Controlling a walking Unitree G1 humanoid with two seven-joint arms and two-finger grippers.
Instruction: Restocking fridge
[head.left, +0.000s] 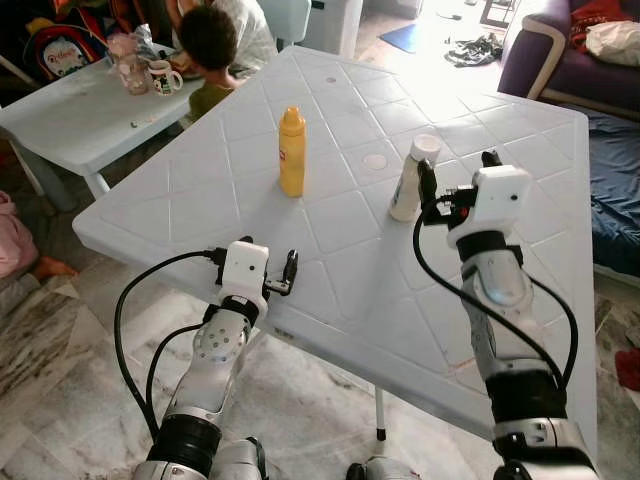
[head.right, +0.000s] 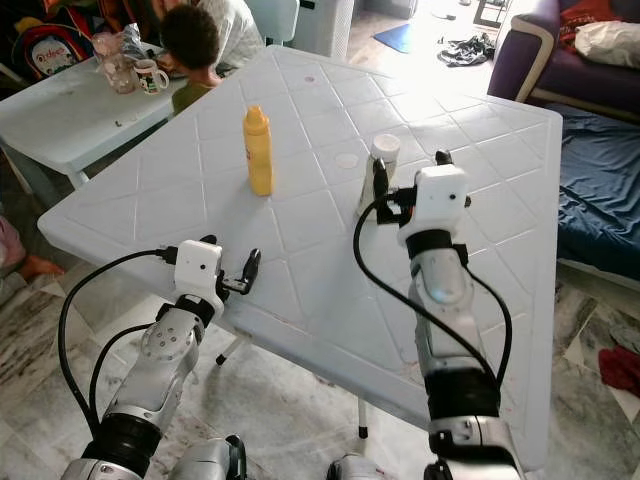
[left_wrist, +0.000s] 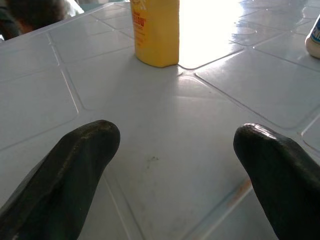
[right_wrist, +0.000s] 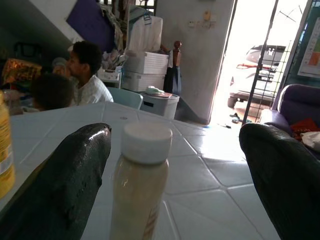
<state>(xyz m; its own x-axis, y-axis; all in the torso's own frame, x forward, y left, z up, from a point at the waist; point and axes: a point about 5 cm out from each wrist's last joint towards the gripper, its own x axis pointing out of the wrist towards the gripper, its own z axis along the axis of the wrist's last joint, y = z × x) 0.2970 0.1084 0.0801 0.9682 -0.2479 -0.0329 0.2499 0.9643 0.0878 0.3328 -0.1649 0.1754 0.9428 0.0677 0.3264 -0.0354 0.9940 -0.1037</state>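
right wrist: white bottle (right_wrist: 140, 192) btm cut off

A white plastic table (head.left: 330, 270) with a diamond-grid top carries a yellow squeeze bottle (head.left: 291, 152) standing upright near centre and, at its three o'clock, an upright white-capped bottle (head.left: 412, 178).

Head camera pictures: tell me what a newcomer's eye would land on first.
The yellow bottle standing upright near the middle of the white table stands out first. Beside it, the right gripper has its fingers spread close to the white-capped bottle, not yet closed. The left gripper hovers open at the table's near edge.
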